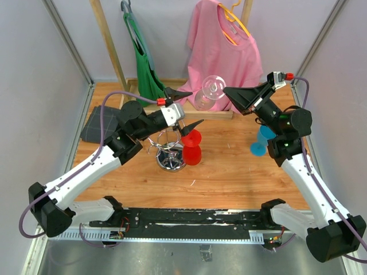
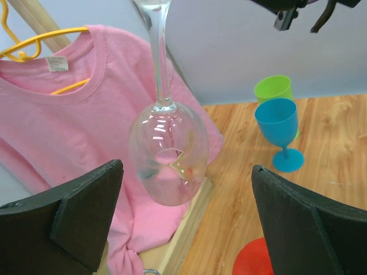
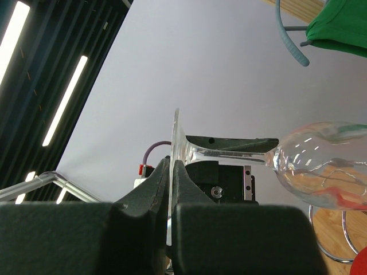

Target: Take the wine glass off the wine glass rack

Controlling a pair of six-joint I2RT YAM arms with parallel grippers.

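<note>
Pale walls close round a wooden tabletop (image 1: pixel 229 172), and at 12 o'clock a wooden clothes stand (image 1: pixel 108 40) carries a green garment (image 1: pixel 144 66) and a pink T-shirt (image 1: pixel 221 48) on hangers. At 9 o'clock on the table a dark grey folded cloth (image 1: pixel 96 123) lies flat.

My left gripper (image 1: pixel 190 109) reaches in from 8 o'clock and hangs over the middle of the table with its jaws spread wide and nothing between them. From its wrist camera, the two black fingers (image 2: pixel 80 212) stand either side of the glass bowl without touching it.

Below that gripper, the wine glass rack (image 1: pixel 171 156) stands near the table's centre on its shiny round base, wire loops on top. A red plastic goblet (image 1: pixel 193 148) stands just beside it at 3 o'clock.

The wine glass (image 1: pixel 203 98) is off the rack and in the air, at 1 o'clock from it, in front of the pink T-shirt. Its bowl points toward my left gripper and its foot toward my right.

My right gripper (image 1: pixel 227 90) comes in from 4 o'clock, jaws pressed together, pinching the edge of the glass's foot; the stem runs sideways away from my fingers (image 3: pixel 150 197) in the wrist view.

Under my right arm, at 3 o'clock, a blue goblet (image 1: pixel 261 140) stands upright, with a green goblet (image 2: pixel 273 89) just behind it.
</note>
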